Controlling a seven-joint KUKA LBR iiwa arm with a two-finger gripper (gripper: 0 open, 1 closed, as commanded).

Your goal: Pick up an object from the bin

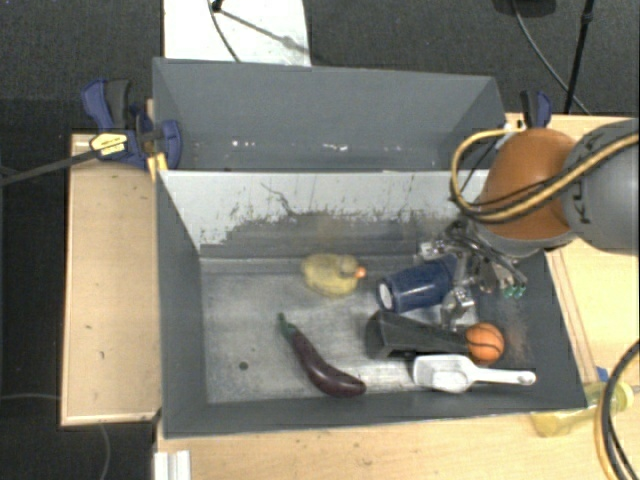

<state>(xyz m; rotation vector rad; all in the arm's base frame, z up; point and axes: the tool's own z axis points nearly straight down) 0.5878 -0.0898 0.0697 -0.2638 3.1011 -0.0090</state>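
Grey metal walls slope down to the floor of the bin (240, 313), and the left part of that floor is bare, so I have nothing to work around on that side. Moving right, a dark purple eggplant (322, 364) lies slantwise near the front wall, and behind it a yellow toy (332, 274) sits close to the back wall, both well apart from the arm. The rest is bunched at the right end, where the sloping walls seem to have let things slide together: a black block (403, 336) lies flat, a blue cup (414, 289) lies on its side just behind it, and a white scoop (462, 374) rests in front with its handle pointing right. My gripper (462, 293) hangs low at the right end of the blue cup, so I judge that cup to be the likeliest pick. I cannot tell whether the gripper is wide or narrow, or whether it touches the cup. An orange ball (486, 343) sits just in front of it, crowding the approach.
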